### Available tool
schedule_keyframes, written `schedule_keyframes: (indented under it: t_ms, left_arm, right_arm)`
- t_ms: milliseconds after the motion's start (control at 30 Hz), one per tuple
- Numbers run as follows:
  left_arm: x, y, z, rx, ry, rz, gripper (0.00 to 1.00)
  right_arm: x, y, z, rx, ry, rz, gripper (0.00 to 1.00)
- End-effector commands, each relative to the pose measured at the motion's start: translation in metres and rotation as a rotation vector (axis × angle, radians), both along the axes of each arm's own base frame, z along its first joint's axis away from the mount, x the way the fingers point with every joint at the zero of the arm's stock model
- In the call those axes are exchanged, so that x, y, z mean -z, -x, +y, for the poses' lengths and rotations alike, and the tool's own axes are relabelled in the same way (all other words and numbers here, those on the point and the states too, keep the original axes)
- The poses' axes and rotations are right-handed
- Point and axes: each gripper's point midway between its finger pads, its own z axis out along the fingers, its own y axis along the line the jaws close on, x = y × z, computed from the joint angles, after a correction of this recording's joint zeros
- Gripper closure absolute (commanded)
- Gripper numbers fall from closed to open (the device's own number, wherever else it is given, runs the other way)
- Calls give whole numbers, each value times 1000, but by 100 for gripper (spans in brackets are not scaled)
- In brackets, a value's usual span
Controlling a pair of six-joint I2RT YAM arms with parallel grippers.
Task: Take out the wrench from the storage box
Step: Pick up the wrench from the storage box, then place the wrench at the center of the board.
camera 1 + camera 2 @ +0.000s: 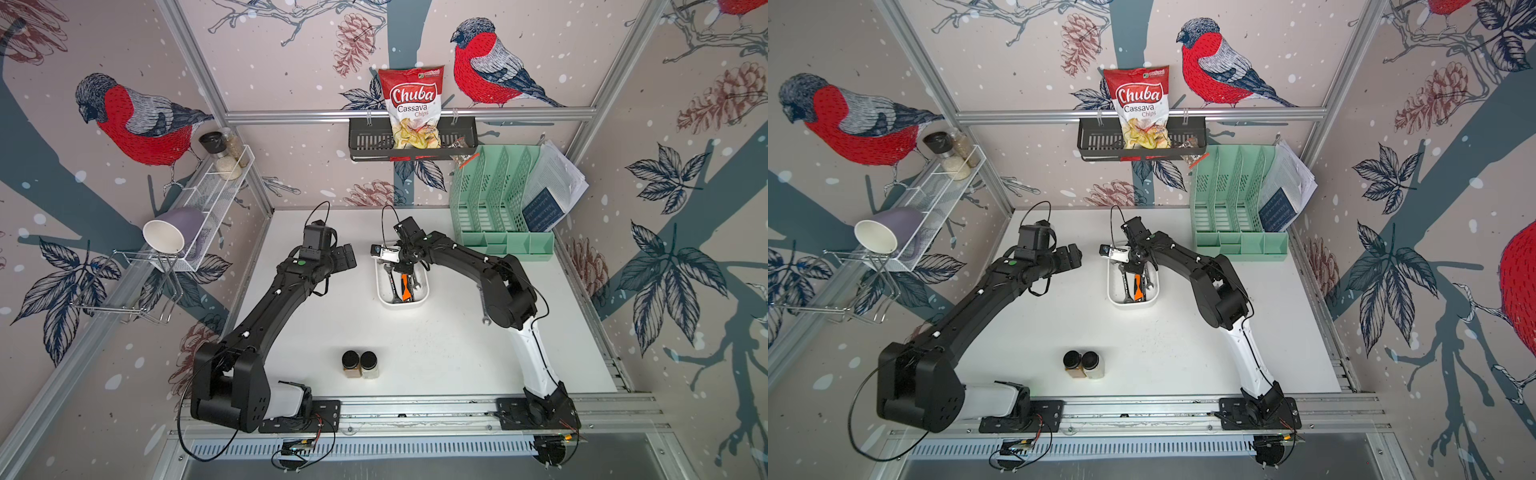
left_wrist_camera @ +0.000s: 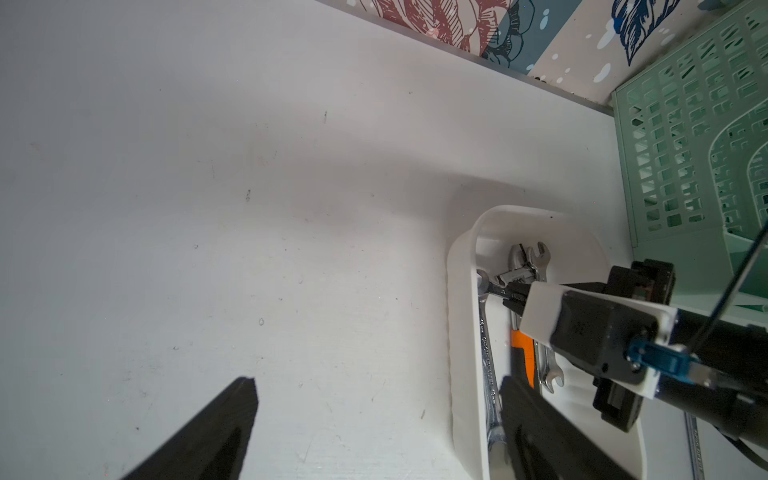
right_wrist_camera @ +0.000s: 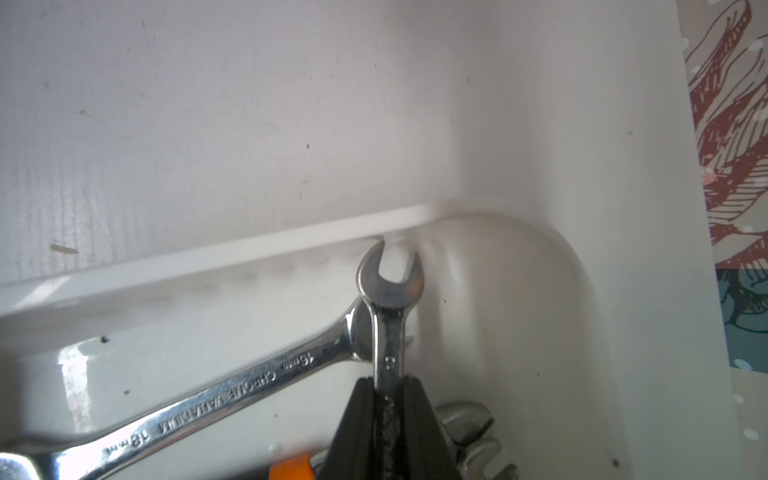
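Item under inspection: the small open-end wrench [image 3: 390, 291]. It is sitting inside the storage box [image 3: 249, 249], at the end of the box farther from the robot's base. The right end effector [image 3: 388, 384] is clenching its shank between both fingers, just behind the head.

The wrench's long axis is running straight on from the fingers. Its open mouth is pointing away from the end effector, toward the box's long wall on the left arm's side, close under the rim near a rounded corner. The head is crossing over an open end of a larger wrench [image 3: 208, 403]. Whether it is touching that wrench or raised clear cannot be told.

An orange-handled tool [image 1: 405, 287] and an adjustable wrench [image 2: 519, 266] are sharing the box.

Judgement: the grasp is made and the lift-out is the step in hand. The next move is calling for a rise high enough to bring the head over the rim without dragging the neighbouring wrench along, followed by a carry to the bare bench [image 1: 332, 324].

The left end effector [image 1: 347, 257] is standing released, fingers spread wide and holding nothing — hovering over the bench just beside the box. The mint-green file organiser [image 1: 490, 195] is standing behind the box, apart from it.
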Motion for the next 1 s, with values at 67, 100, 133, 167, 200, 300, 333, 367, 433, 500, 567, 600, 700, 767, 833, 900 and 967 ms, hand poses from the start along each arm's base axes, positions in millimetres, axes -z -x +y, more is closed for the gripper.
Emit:
schedule_keyframes:
  t_ms: [67, 100, 133, 167, 200, 300, 333, 367, 433, 500, 567, 600, 700, 767, 833, 900, 967]
  left_arm:
    - [-11, -2, -2, 3, 27, -37, 5]
    - [-12, -1, -4, 13, 36, -41, 5]
    - [-13, -1, -5, 17, 42, -45, 5]
    - [-14, -1, -6, 21, 47, -47, 5]
    - [-15, 0, -6, 22, 48, -49, 5]
    - [-19, 0, -6, 22, 53, -61, 5]
    - [-20, 1, -7, 24, 55, -62, 5]
    - [-22, 1, -7, 24, 57, -66, 5]
    - [-24, 2, -6, 24, 57, -73, 5]
    - [-27, 3, -6, 24, 59, -81, 5]
    - [-28, 3, -7, 28, 64, -85, 6]
    - [-29, 3, -8, 30, 69, -85, 6]
    - [-31, 5, -12, 38, 74, -88, 6]
    - [-32, 7, -17, 47, 69, -92, 6]
    - [-33, 10, -23, 60, 62, -98, 6]
    - [-35, 12, -30, 72, 57, -99, 6]
    - [-35, 15, -35, 82, 50, -101, 6]
  right_arm:
    - [-26, -12, 3, 125, -70, -60, 100]
    - [-30, -15, 1, 155, -82, -66, 100]
    - [-33, -17, -1, 179, -88, -71, 100]
    - [-38, -20, -3, 213, -96, -81, 100]
    - [-43, -23, -5, 246, -108, -89, 100]
    - [-62, -26, -11, 337, -158, -104, 100]
    - [-69, -28, -13, 365, -177, -113, 100]
    - [-76, -29, -16, 404, -199, -122, 100]
    - [-89, -31, -23, 480, -239, -139, 100]
    - [-102, -33, -31, 566, -281, -146, 100]
    - [-112, -28, -38, 629, -311, -144, 100]
    - [-116, -23, -44, 661, -323, -148, 100]
    - [-124, -1, -61, 735, -361, -151, 100]
    - [-128, 14, -74, 782, -393, -143, 100]
    - [-130, 30, -89, 827, -418, -137, 100]
    - [-128, 48, -103, 871, -437, -134, 100]
    - [-122, 62, -117, 918, -454, -125, 100]
